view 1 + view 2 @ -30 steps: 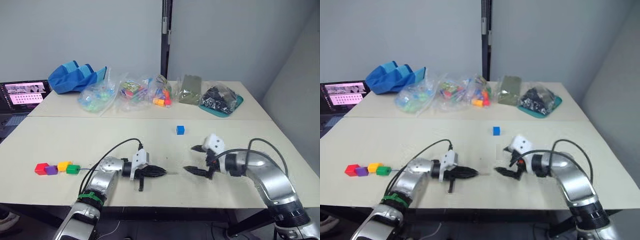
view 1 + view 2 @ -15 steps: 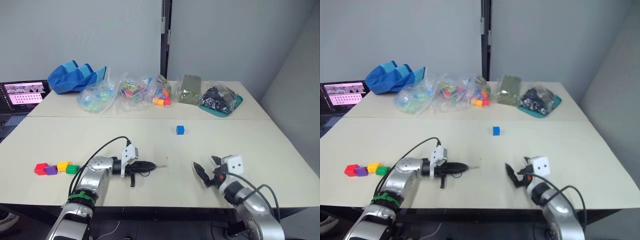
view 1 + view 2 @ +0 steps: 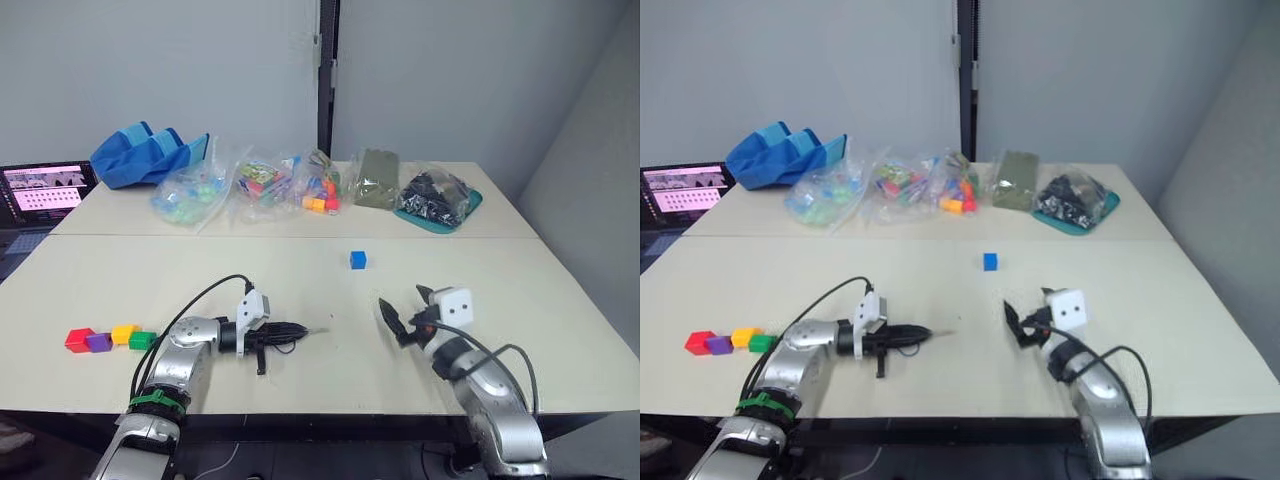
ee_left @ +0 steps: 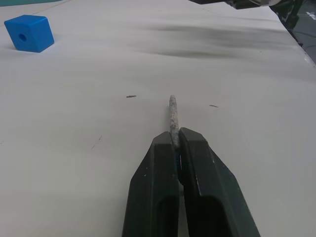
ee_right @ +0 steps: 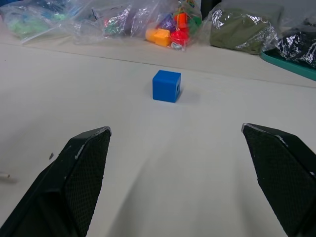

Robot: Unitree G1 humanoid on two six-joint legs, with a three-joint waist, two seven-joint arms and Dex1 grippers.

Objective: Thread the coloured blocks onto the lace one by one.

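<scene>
Left gripper (image 4: 176,139) pinches the lace (image 4: 172,114) tip — right gripper (image 5: 175,143) gapes wide toward the blue block (image 5: 166,86), mid-tabletop (image 3: 480,270).

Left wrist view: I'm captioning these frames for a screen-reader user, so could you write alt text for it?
The left gripper's two black fingers are shut on the lace, whose stiff pale tip sticks out ahead of them just above the pale table. A blue block with a round hole in its side sits on the table farther off.
</scene>
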